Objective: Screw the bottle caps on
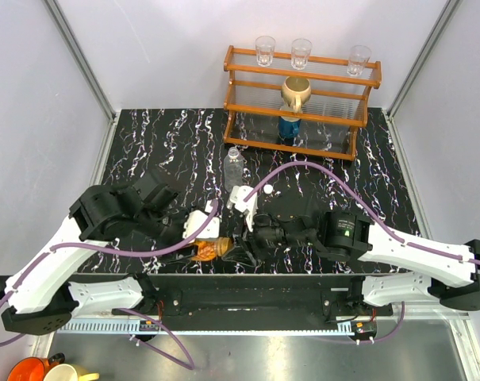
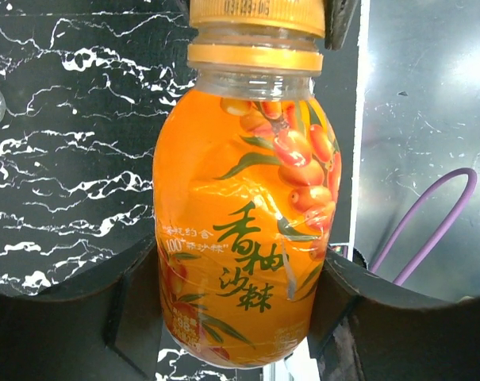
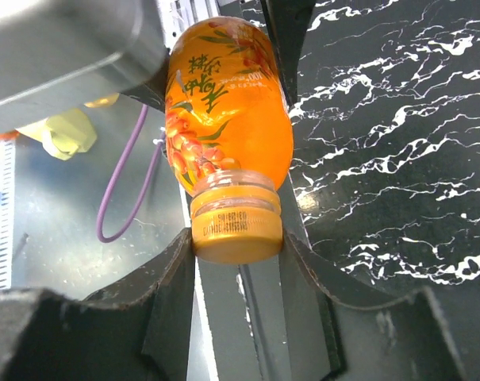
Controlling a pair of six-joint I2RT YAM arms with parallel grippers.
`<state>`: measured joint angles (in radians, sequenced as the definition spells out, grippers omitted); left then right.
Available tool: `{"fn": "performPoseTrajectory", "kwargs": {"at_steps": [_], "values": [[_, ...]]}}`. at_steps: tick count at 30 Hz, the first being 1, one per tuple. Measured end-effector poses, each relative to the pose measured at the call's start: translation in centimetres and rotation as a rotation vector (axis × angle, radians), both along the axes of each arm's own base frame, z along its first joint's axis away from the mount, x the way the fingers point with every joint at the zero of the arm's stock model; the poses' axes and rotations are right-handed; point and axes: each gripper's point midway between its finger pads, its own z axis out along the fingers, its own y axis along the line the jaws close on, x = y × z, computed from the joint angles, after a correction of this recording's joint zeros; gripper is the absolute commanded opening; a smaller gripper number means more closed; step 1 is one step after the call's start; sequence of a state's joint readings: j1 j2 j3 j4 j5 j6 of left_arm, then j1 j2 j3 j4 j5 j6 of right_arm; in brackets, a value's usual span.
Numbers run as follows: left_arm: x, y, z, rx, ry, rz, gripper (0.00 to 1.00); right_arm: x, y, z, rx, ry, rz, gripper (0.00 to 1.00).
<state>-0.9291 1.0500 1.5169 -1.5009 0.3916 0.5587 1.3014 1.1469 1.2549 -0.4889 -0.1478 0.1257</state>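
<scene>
L pincer (image 2: 236, 305) grips orange bottle (image 2: 240, 198) body; R pincer (image 3: 238, 262) clenched on its orange cap (image 3: 236, 226), by worktop (image 1: 160, 135) near edge, approx centre.

Black marble-patterned table (image 1: 144, 143) with white veins, plain pale walls (image 1: 160, 48), metal corner posts (image 1: 81, 55), wooden rack (image 1: 335, 78) at the back, three clear glasses (image 1: 265, 49) on top, grey surface (image 1: 303, 357) in front.
</scene>
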Motion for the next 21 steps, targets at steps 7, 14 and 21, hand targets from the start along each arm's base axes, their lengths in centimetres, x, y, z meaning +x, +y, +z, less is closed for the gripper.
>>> {"fn": "performPoseTrajectory", "kwargs": {"at_steps": [7,14,21], "values": [[-0.1,1.0,0.5,0.005,-0.026,0.017,0.37,-0.2,1.0,0.7,0.046,0.065,-0.021,0.13],[-0.1,1.3,0.6,0.006,-0.040,0.018,0.37,-0.5,1.4,0.9,0.063,0.149,-0.048,0.13],[0.2,1.8,1.2,-0.008,-0.105,0.011,0.38,-0.6,2.1,1.6,0.105,0.242,-0.078,0.13]]}}
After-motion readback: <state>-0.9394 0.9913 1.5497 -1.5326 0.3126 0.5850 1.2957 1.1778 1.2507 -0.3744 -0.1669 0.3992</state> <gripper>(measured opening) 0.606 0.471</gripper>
